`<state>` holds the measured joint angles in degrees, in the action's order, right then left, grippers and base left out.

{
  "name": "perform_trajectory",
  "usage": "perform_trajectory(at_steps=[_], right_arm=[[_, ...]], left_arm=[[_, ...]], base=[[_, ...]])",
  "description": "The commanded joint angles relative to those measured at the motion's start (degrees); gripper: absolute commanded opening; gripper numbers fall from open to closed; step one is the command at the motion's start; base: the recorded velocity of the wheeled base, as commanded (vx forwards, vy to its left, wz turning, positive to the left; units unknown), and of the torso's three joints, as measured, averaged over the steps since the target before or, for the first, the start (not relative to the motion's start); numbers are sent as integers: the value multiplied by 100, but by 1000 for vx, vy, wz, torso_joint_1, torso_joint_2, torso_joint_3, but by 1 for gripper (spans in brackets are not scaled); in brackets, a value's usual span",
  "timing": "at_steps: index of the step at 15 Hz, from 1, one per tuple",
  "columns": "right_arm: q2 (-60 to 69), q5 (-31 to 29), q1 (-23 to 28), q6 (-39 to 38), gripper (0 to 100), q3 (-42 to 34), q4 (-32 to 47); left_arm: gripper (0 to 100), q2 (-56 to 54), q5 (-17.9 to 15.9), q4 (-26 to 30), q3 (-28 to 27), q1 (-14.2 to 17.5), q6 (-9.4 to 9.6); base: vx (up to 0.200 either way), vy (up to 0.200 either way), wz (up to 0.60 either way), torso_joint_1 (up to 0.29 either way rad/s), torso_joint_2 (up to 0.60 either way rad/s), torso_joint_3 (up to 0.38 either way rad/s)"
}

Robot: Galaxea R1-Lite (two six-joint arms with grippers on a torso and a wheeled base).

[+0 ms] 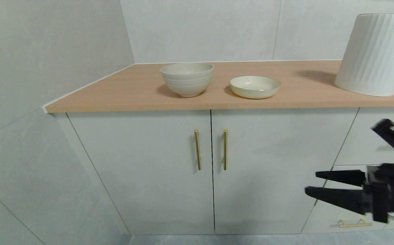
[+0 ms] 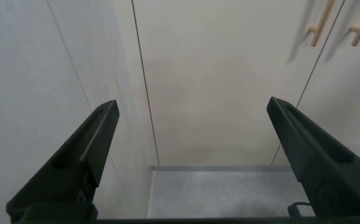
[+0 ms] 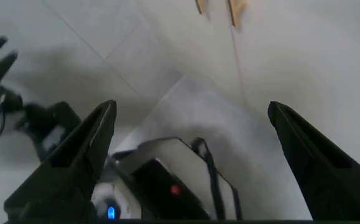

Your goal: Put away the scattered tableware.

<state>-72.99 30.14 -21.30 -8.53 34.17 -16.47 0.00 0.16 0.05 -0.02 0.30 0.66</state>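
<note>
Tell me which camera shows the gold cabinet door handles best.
The head view: both gold door handles appear whole, upright on either side of the door seam. The left wrist view catches parts of them at its edge; the right wrist view, cropped ends.

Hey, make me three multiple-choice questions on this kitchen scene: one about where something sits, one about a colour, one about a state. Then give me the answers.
1. Where does the deep bowl stand on the counter?
A. on the robot's left of the shallow dish
B. on the robot's right of it
C. inside it

2. What colour are the cupboard door handles?
A. black
B. gold
C. red

3. How are the two cupboard doors under the counter?
A. both shut
B. both open
C. one open

Answers: 1 A, the bowl sits nearer the wall corner, apart from the dish. 2 B, both upright bars are gold. 3 A, the doors lie flush, with a thin seam between them.
</note>
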Motion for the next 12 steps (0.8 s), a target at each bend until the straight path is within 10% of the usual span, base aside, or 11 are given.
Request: perform_trajectory(at_steps=[1,12], right_arm=[[-2159,-104,-525,-228,100,1188,-629],[-3969,-315,-999,-500,100,1786,-2510]], left_arm=[[100,9,2,-5,-6,5,4],[100,9,-7,-5,2,-4,22]], base=[[0,0,0,0,0,0],[0,0,0,0,0,0]])
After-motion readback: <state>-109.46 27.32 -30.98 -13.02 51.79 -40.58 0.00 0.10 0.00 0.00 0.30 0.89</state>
